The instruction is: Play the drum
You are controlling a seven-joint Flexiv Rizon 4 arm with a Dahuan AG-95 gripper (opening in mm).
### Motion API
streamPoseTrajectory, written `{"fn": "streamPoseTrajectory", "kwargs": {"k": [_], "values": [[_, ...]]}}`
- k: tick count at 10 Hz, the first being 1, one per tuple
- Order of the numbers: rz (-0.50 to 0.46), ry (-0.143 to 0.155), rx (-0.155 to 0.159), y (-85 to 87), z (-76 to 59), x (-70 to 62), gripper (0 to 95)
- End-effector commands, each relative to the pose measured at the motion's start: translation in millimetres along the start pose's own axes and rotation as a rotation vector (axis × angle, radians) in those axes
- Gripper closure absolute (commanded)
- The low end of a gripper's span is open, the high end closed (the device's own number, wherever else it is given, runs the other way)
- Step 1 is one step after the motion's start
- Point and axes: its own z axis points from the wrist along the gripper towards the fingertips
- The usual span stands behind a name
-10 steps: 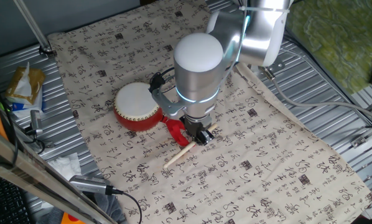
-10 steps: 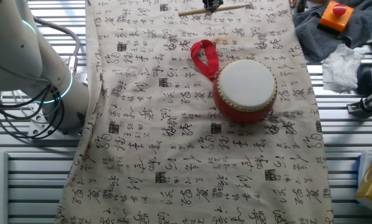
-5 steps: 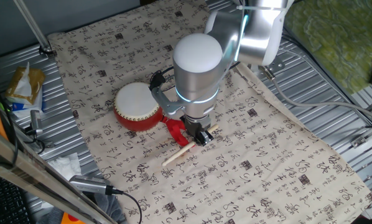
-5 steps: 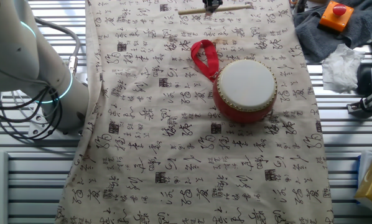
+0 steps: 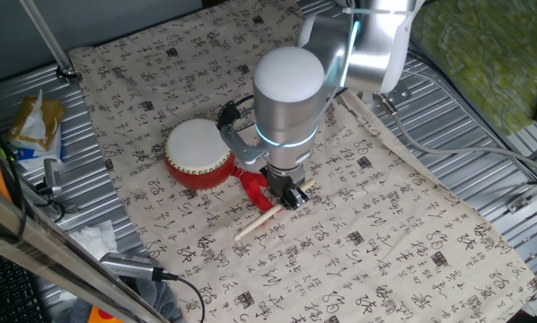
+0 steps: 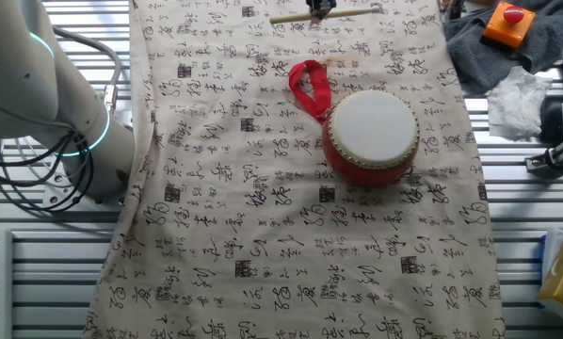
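Observation:
The drum (image 5: 198, 152) stands on the patterned cloth, with a red barrel and a white head; its red ribbon loop (image 5: 253, 187) trails toward the arm. In the other fixed view the drum (image 6: 370, 136) is at centre right and the ribbon loop (image 6: 309, 87) lies to its upper left. A thin pale wooden stick (image 5: 267, 218) is held above the cloth beside the ribbon. My gripper (image 5: 292, 196) is raised above the cloth with its black fingers closed around the stick's upper part. It is well apart from the drum. The other fixed view shows the gripper (image 6: 320, 8) at the top edge, on the stick (image 6: 349, 12).
A cream cloth (image 5: 358, 233) printed with black characters covers the ribbed metal table. Left of it lie a snack bag (image 5: 35, 126), tissue (image 5: 93, 238) and cables. A grey rag with an orange and red button (image 6: 506, 23) sits at the lower left edge.

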Motion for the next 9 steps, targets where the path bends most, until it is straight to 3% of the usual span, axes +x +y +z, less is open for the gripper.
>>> {"fn": "streamPoseTrajectory", "kwargs": {"k": [1,4,9], "values": [[-0.016,0.019,0.011,0.6,2.3,-1.7,95.0],[0.007,0.076,0.004,-1.1,1.4,-0.9,95.0],[0.01,0.107,0.0,-19.4,-9.1,8.0,95.0]]}}
